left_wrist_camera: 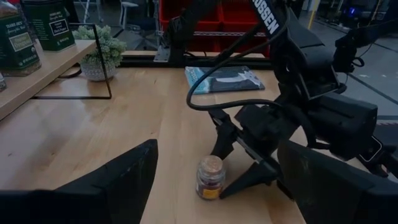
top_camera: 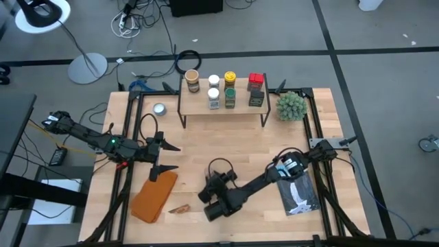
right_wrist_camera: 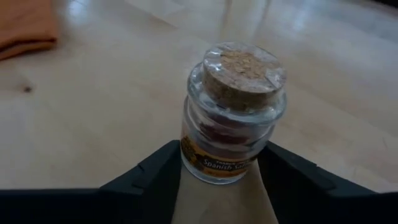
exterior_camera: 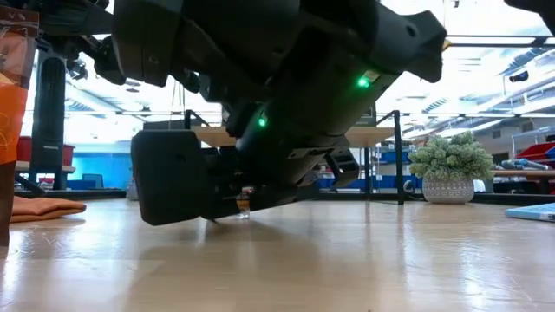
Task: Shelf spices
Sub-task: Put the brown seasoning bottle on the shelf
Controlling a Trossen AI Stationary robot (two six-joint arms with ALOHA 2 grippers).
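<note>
A small glass spice jar [right_wrist_camera: 230, 118] with a cork top and an amber label stands on the table near the front, left of centre [left_wrist_camera: 210, 177]. My right gripper [top_camera: 204, 204] reaches across to it, and its fingers sit on either side of the jar's lower body. Several other spices [top_camera: 230, 88] stand on the wooden top of the shelf [top_camera: 199, 104] at the far middle. My left gripper [top_camera: 175, 158] hangs open at the left, well short of the jar and holding nothing. My right gripper pinches the jar's lower glass body at the label [right_wrist_camera: 214, 163] between its two fingers [right_wrist_camera: 155, 171], one on each side. The fingers come slanting down from the table's right. The jar stays about upright with its base on the table [exterior_camera: 244, 208].
An orange cloth [top_camera: 154, 195] lies at the front left beside the jar. A blue-and-black packet [top_camera: 300, 194] lies at the right. A spiky green plant ball [top_camera: 291, 105] stands right of the shelf, a flat round silver tin [top_camera: 160, 108] left of it.
</note>
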